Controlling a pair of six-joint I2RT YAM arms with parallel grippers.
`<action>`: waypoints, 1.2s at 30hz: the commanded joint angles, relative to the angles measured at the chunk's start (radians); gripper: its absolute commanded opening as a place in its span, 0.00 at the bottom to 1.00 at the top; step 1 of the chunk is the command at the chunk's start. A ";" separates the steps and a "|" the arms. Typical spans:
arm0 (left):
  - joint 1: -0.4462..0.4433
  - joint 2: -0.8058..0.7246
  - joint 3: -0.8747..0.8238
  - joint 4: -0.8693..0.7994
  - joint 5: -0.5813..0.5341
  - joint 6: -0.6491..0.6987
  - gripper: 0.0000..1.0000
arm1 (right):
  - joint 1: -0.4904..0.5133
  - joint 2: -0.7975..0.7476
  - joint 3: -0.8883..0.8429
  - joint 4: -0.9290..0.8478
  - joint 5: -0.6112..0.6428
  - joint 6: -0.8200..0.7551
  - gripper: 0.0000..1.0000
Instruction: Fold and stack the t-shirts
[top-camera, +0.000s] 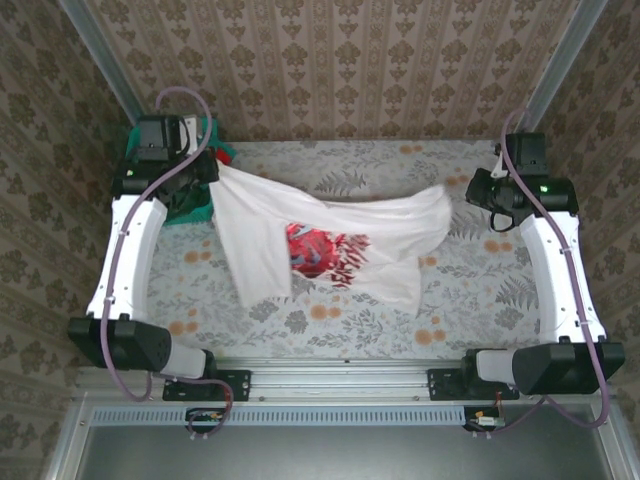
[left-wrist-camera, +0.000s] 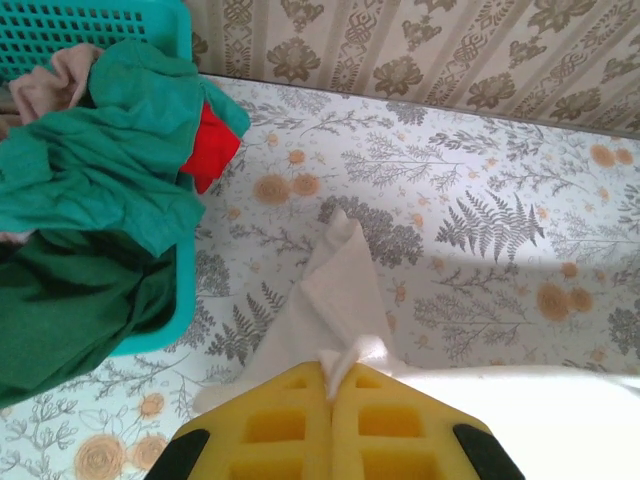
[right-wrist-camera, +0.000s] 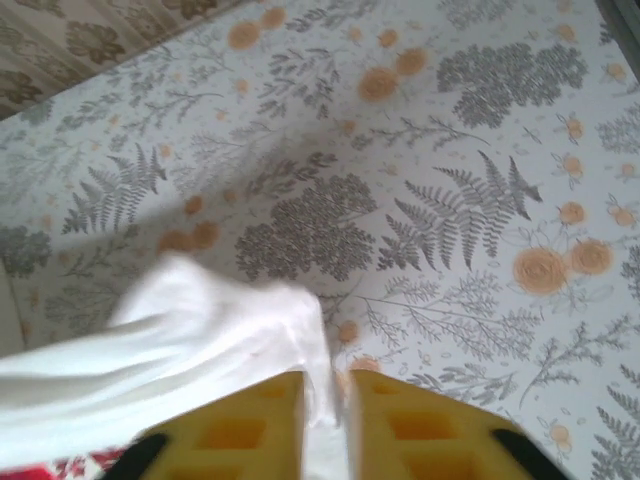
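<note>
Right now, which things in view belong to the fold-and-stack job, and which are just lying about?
Job: white cloth t-shirt with red print, pinched by the left gripper, its other end at the right gripper; teal cloth shirt; dark green cloth shirt; pale pink cloth.
Lying about: teal plastic lattice basket holding them; floral-patterned table.

Soft, even light falls from above, leaving the worktop (top-camera: 330, 320) bright, with only faint grey shadows beneath the white t-shirt (top-camera: 250, 230). The shirt is nearly washed out and its folds are hard to read. The top view is a little grainy. In the right wrist view the cloth's edge is smeared with blur, and a broad shadow crosses the upper left. The left wrist view is sharper, though the left fingers (left-wrist-camera: 270, 430) look soft-edged.
</note>
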 joint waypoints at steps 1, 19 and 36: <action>0.005 -0.019 0.071 0.012 0.039 0.011 0.00 | -0.005 -0.016 0.015 0.035 -0.038 0.000 0.07; -0.035 -0.144 -0.252 0.092 -0.002 0.002 0.00 | 0.337 0.384 -0.271 0.420 -0.049 0.098 0.30; -0.012 -0.139 -0.274 0.105 0.014 0.010 0.00 | 0.387 0.781 -0.071 0.472 -0.079 0.102 0.33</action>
